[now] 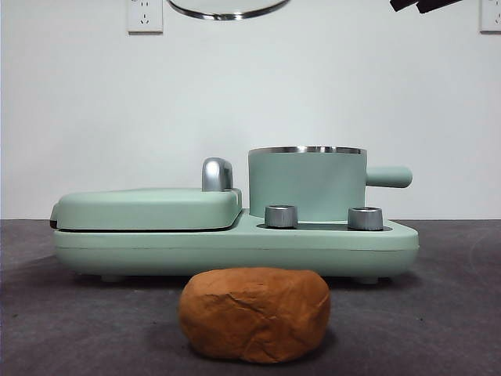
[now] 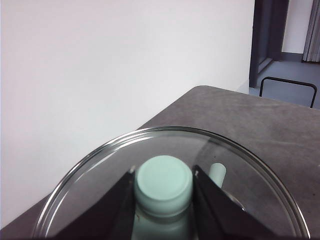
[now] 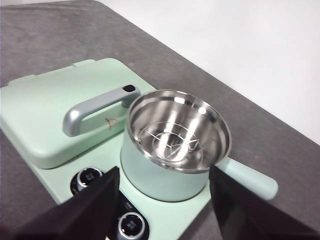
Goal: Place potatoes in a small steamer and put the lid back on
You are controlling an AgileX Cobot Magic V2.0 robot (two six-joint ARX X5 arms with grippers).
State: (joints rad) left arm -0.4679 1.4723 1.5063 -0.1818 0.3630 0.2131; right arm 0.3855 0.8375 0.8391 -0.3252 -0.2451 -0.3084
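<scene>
The potatoes are one orange-brown wrinkled lump (image 1: pixel 254 315) lying on the dark table in front of the appliance. The small steamer (image 1: pixel 307 182) stands uncovered on the appliance's right side, with its stubby handle pointing right. From above, the steamer (image 3: pixel 175 145) shows a bare steel interior with a wire rack. My left gripper (image 2: pixel 164 172) is shut on the mint-green knob of the glass lid (image 2: pixel 100 165), held high; only the lid's steel rim (image 1: pixel 227 9) shows at the front view's top edge. My right gripper (image 3: pixel 164 170) hangs open above the steamer, holding nothing.
A flat mint-green griddle cover (image 1: pixel 149 207) with a chrome handle (image 1: pixel 217 174) fills the appliance's left half. Two steel dials (image 1: pixel 281 216) (image 1: pixel 365 218) sit on the base in front of the pot. A white wall stands close behind. Black jaw tips (image 1: pixel 423 5) show at the top right.
</scene>
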